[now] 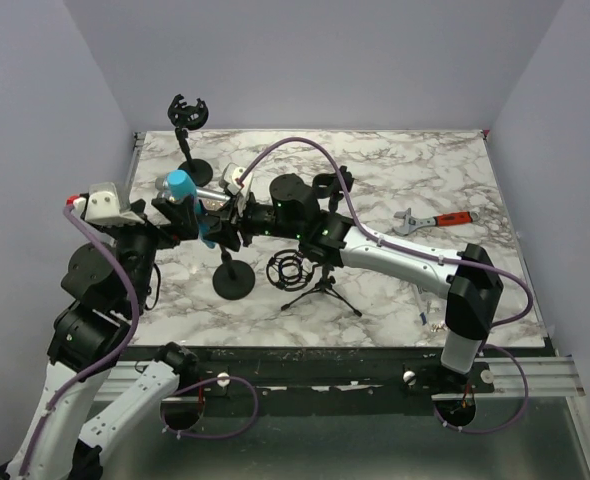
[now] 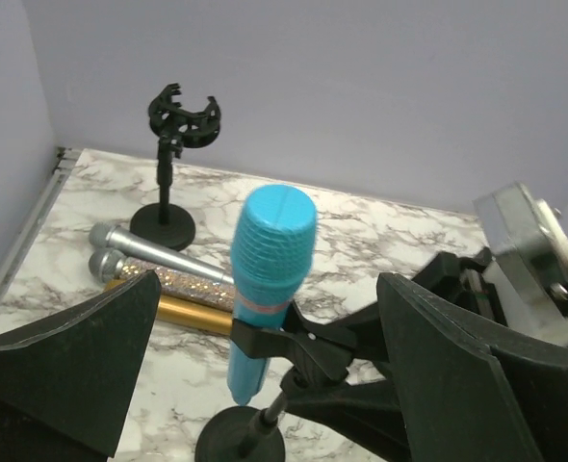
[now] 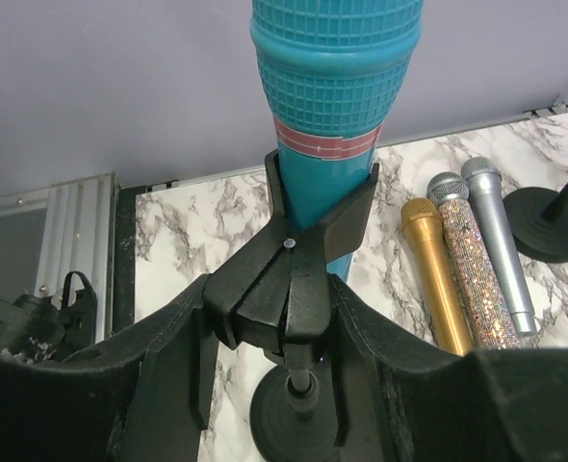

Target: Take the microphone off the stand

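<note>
Right end effector (image 3: 286,332) pinches the stand clip (image 3: 286,279); left end effector (image 2: 265,337), spread wide, flanks the blue microphone (image 2: 272,255), not yet removed.

Turquoise mic, black stand, marble underneath.

Between the matte black fingers (image 3: 159,385) of my right gripper (image 3: 284,327) I'm seeing the stand (image 3: 289,279), all black, and above it the microphone (image 3: 337,77): turquoise, a moulded grid on the head, a pinkish-red band (image 3: 327,142) below. Right of that gripper lie a gold mic (image 3: 436,274), a glitter mic (image 3: 477,279) in sparkly silver-champagne, and a silver mic (image 3: 501,250). The table (image 3: 197,231) is white marble with grey-brown veins. Beyond my left gripper (image 2: 270,289), black too, a second stand (image 2: 173,164) shows black against the pale lilac wall (image 2: 361,77). From above: a purple cable (image 1: 297,140), and on the right gripper's side a red-handled, silver-headed wrench (image 1: 435,221).
</note>
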Motion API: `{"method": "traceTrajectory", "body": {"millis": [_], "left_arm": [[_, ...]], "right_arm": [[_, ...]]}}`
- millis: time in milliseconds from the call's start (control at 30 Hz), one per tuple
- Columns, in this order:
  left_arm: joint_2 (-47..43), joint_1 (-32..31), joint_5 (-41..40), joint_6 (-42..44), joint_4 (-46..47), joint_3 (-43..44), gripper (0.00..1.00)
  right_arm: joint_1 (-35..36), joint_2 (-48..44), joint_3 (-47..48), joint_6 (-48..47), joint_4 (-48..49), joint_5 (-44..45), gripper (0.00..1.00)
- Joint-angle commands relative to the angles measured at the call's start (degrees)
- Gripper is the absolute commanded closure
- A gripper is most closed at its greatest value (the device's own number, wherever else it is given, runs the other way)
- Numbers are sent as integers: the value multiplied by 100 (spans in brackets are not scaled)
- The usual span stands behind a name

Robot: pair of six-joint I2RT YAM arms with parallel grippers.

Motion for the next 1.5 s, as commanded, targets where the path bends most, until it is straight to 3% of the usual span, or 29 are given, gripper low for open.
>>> {"method": "traceTrajectory", "body": {"millis": [0,200,600,700,867,933,1033,1067,1133,1467], "left_arm": [[428,1067,1193,-557,-309,251,2],[544,1378,2096,-325,178,46,1],[1051,1724,1949,-98,455,-218,1],[1171,1830,2075,35,539,-212,5],[1244,1981,2624,273,723,-321,29],[1217,2018,2680,352,748,-400,48],[1186,2094,2686,451,716,-500,67],[1169,2119,2791,473,711,-527,73],[1135,2159,2897,469,719,-579,83],[853,2248,2880,542,974,-832,98]], "right_arm": [[-44,-124,-287,82,-315,-527,64],[-107,-85,-260,284,-286,-708,64],[-156,-123,-276,290,-330,-810,64],[-160,-126,-279,296,-334,-826,64],[-158,-76,-212,342,-372,-680,62],[-160,-99,-209,389,-392,-540,61],[-142,-217,-279,555,-354,-122,60],[-132,-256,-312,586,-357,42,63],[-117,-311,-333,614,-393,267,98],[-100,-280,-397,357,-803,302,99]]}}
